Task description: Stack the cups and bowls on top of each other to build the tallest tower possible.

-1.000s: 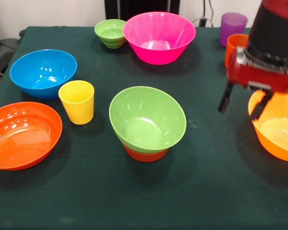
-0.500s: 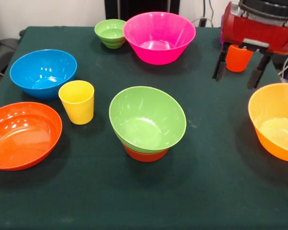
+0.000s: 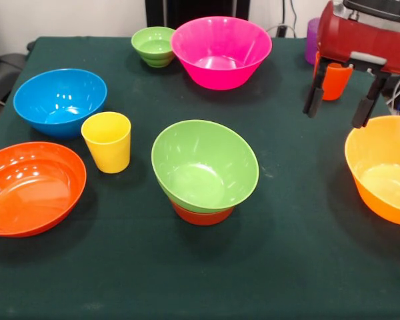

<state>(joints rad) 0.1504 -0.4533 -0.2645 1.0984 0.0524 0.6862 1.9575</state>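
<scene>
— Although cropped at the right edge, is the large yellow-orange bowl (image 3: pixel 381 170) visible?
— Yes. The medium green bowl (image 3: pixel 205 166) hides most of the red-orange bowl (image 3: pixel 201 215) beneath.
— Gripper?
— The gripper (image 3: pixel 340 101) hangs released, empty, partly masking the orange cup (image 3: pixel 333 80); the purple cup (image 3: pixel 311 40) barely shows.

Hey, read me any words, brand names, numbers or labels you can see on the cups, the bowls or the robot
None can be read. The yellow cup, the medium green bowl, the large pink bowl and the other dishes are plain glossy plastic, and the red housing above the gripper shows no legible marking.
</scene>
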